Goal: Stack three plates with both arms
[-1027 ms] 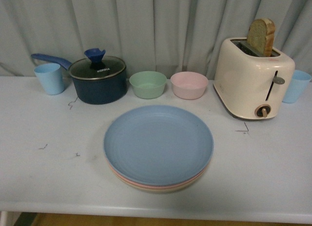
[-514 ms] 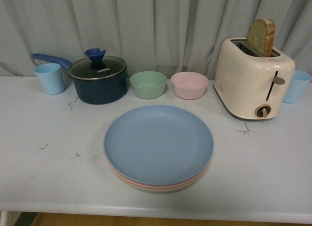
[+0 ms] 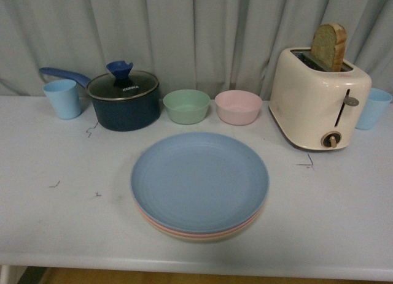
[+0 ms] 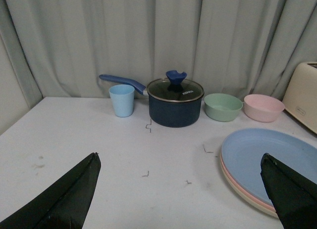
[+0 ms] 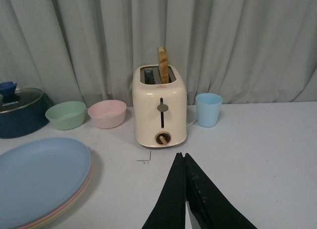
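The three plates lie in one stack at the table's middle in the front view: the blue plate (image 3: 199,180) on top, the pink plate's rim (image 3: 161,225) under it, the beige plate's rim (image 3: 206,238) lowest. No arm shows in the front view. In the left wrist view the left gripper (image 4: 179,156) is open and empty, its fingertips (image 4: 91,162) wide apart above bare table, with the stack (image 4: 267,157) beside one finger. In the right wrist view the right gripper (image 5: 181,156) is shut and empty, right of the stack (image 5: 39,174) and in front of the toaster.
Along the back stand a light blue cup (image 3: 62,98), a dark blue lidded pot (image 3: 123,100), a green bowl (image 3: 186,106), a pink bowl (image 3: 238,107), a cream toaster (image 3: 319,97) with bread, and another blue cup (image 3: 372,108). A curtain hangs behind.
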Action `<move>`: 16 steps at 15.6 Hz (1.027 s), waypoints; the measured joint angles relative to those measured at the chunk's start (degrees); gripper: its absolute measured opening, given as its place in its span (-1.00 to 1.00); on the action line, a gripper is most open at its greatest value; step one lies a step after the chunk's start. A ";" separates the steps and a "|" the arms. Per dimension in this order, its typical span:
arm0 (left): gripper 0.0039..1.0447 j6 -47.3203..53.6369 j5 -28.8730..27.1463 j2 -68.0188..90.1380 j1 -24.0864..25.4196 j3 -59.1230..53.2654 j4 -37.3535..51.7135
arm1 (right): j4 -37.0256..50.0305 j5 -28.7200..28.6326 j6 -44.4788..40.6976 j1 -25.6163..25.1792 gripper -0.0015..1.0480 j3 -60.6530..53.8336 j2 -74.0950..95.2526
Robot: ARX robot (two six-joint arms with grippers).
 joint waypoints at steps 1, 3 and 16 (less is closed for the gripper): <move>0.88 0.00 0.00 0.00 0.00 0.00 0.00 | -1.27 0.00 0.00 0.00 -0.96 0.00 -1.25; 0.88 0.00 0.00 0.00 0.00 0.00 0.00 | -3.45 0.00 0.00 0.00 -0.96 0.00 -3.50; 0.88 0.00 0.02 0.00 0.00 0.00 0.00 | -15.96 -0.17 0.00 0.00 -0.96 0.02 -15.39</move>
